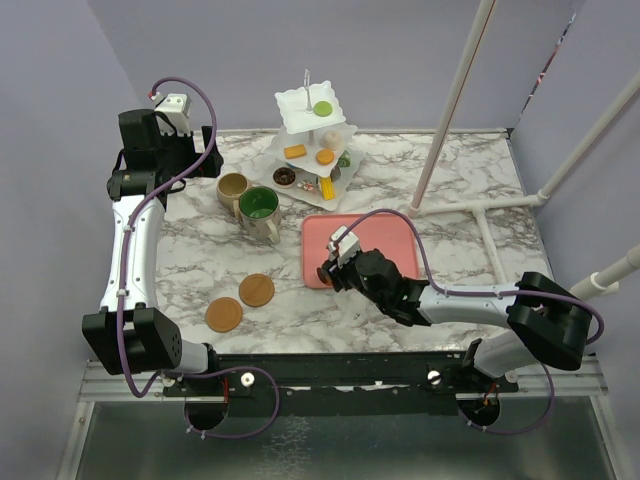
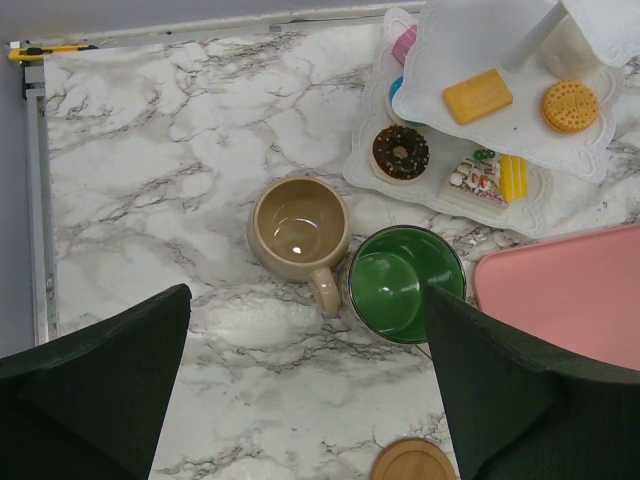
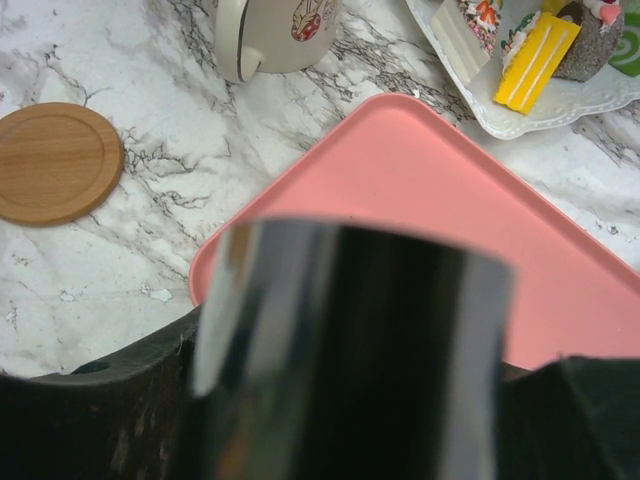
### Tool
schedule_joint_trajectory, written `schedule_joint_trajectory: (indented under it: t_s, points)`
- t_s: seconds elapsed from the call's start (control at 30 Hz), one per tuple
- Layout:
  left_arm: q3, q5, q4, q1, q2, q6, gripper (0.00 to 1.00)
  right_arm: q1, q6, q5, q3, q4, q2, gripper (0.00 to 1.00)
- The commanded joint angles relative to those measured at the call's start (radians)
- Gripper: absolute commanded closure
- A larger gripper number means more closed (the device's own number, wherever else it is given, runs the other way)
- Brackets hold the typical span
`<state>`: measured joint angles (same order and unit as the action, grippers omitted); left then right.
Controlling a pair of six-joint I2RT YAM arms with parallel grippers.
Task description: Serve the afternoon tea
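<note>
Pastries, small colourful toys, sit on the white three-tier square stand at the far middle of the grey-veined marble table. Middle tier: a yellow rectangular biscuit and a round orange cookie. Bottom tier: a chocolate sprinkled donut, a white decorated cake slice and, touching it, a yellow striped slice. Top tier: one green round piece. The beige ceramic mug stands upright on the marble just left of the stand. Its handle points at the green-inside mug, which stands upright just beside it; whether the two touch cannot be told. Two round wooden coasters lie side by side nearer the arm bases, well apart from both mugs. A pink rounded-square plastic tray lies flat right of the mugs, its far edge near the stand's bottom tier. The right gripper hangs over the tray's near-left corner. Its wrist view is filled by a glossy black cylindrical object lodged between its fingers, which close on it about halfway. The left gripper hovers above the two mugs with its fingers spread fully wide, holding nothing.
</note>
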<state>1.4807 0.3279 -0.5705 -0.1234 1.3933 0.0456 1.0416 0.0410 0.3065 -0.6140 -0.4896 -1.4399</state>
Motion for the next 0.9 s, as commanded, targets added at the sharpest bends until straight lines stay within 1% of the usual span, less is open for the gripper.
schedule_joint_trajectory:
  t_s: [0.0, 0.1, 0.33, 0.47, 0.67, 0.87]
  points:
    - [0.019, 0.014, 0.009, -0.007, -0.008, 0.004, 0.01, 0.013, -0.006, 0.015, 0.022, 0.031, -0.020, 0.48]
    - [0.022, 0.014, 0.009, -0.008, -0.007, 0.004, 0.01, 0.016, 0.000, 0.027, 0.026, 0.043, -0.017, 0.52]
    - [0.023, 0.014, 0.009, -0.008, -0.003, 0.005, 0.01, 0.021, 0.002, 0.061, 0.023, 0.054, 0.005, 0.64]
    - [0.029, 0.016, 0.009, -0.008, 0.000, 0.001, 0.01, 0.021, 0.022, 0.067, -0.006, 0.053, 0.019, 0.66]
    - [0.036, 0.017, 0.009, -0.007, 0.001, -0.001, 0.01, 0.021, 0.095, 0.096, -0.133, 0.039, 0.030, 0.66]
    - [0.039, 0.014, 0.009, -0.007, 0.002, -0.001, 0.01, 0.008, 0.175, 0.055, -0.322, 0.025, -0.011, 0.67]
